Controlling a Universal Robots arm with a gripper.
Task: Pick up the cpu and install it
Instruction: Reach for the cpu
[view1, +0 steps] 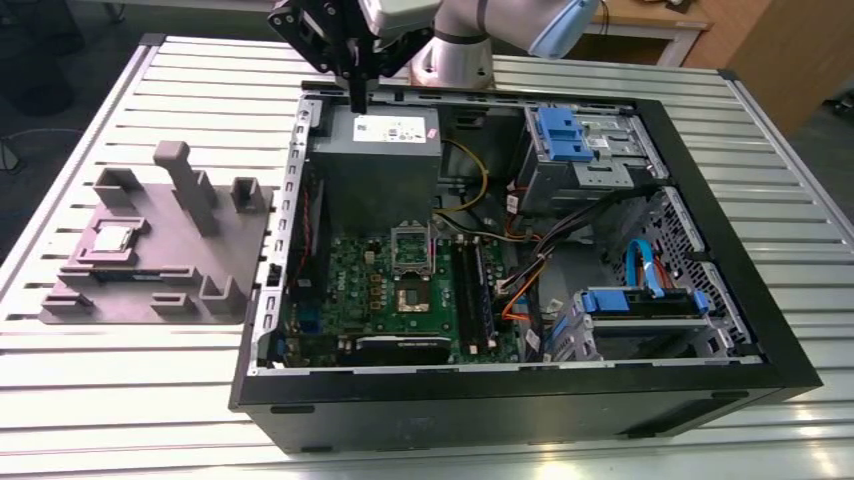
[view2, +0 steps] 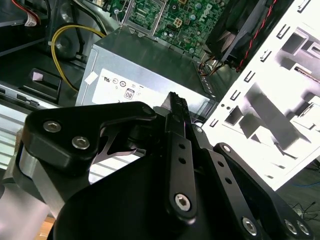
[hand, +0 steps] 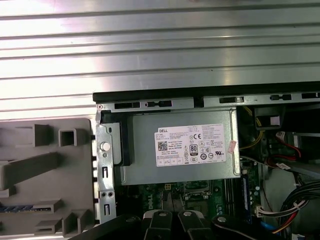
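A slatted metal table (view1: 107, 400) is carrying everything. An open black computer case (view1: 534, 410) is lying across the table's middle, reaching toward its near edge. Inside, a grey power supply box (view1: 374, 175) with a white label (view1: 394, 128) is sitting against the case's far wall, with a green motherboard (view1: 360, 290) lying just nearer. Blue-fronted drive cages (view1: 567, 135) are occupying the side toward the exterior view's right. A yellow cable (view1: 470, 170) and orange cables (view1: 514, 295) are running between. A grey moulded fixture (view1: 174, 270) with upright blocks is resting beside the case, toward the table's edge at the exterior view's left.
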